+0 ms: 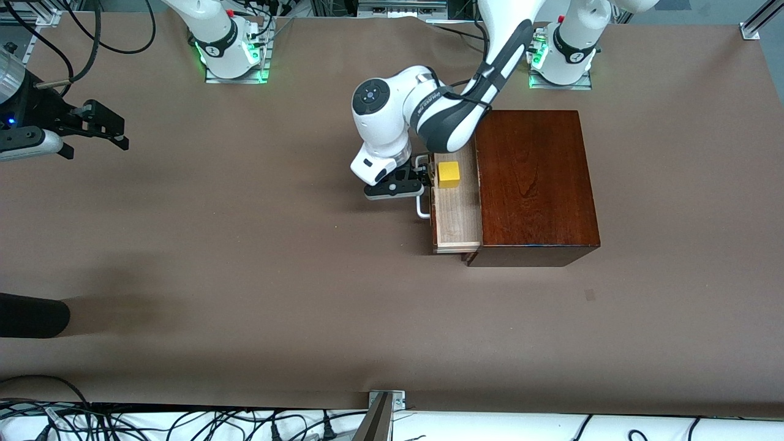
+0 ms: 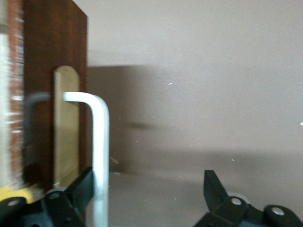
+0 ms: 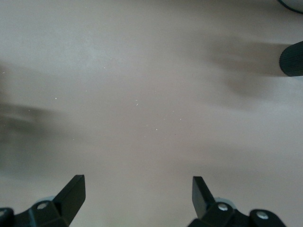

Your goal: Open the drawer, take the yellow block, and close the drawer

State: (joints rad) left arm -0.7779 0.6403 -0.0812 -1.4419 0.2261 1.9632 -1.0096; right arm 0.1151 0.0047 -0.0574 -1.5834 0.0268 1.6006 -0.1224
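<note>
Very little can be read. The left arm (image 1: 450,116) carries light lettering on the dark grey band of its forearm, probably the maker's name, though the letters are too small and slanted to spell out. Round black marks sit on both arm bases, and they show no legible characters. The wooden box (image 1: 533,184) bears no writing.

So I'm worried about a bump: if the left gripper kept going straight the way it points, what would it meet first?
Most likely the white bar handle or the table below: the open left gripper points almost straight down, one finger beside the handle. The yellow block lies inside the drawer, past its front. Depth is uncertain.
</note>
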